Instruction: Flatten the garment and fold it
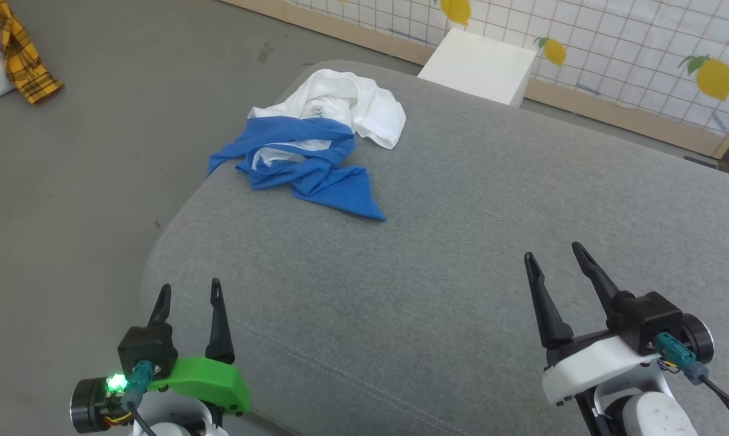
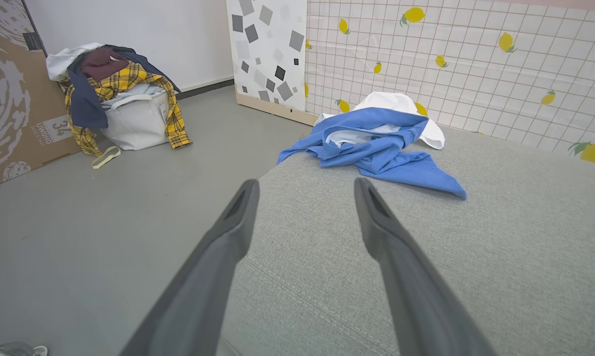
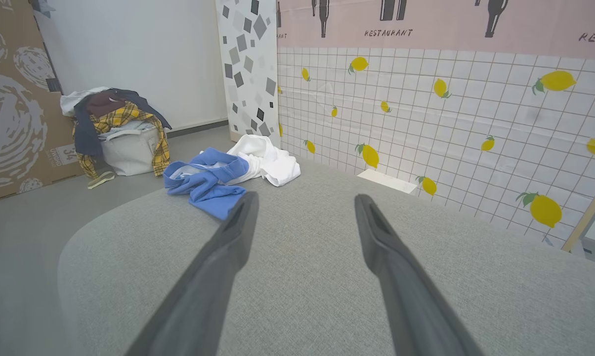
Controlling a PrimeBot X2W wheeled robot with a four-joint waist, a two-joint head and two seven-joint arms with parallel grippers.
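We record left gripper (image 1: 190, 283) and right gripper (image 1: 552, 249) at the near edge of the grey cushion (image 1: 461, 254), both spread wide, holding nothing. The garment (image 1: 316, 145) lies crumpled at its far left corner, well apart; white box (image 1: 479, 63) beyond.

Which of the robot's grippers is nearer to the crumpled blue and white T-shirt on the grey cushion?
Left. The left gripper hangs on the robot's side of the T-shirt, slightly to its left. The right gripper is farther, well to its right over the cushion.

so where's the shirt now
The shirt lies crumpled at the far left corner of the grey cushion in the head view, ahead of the left hand.
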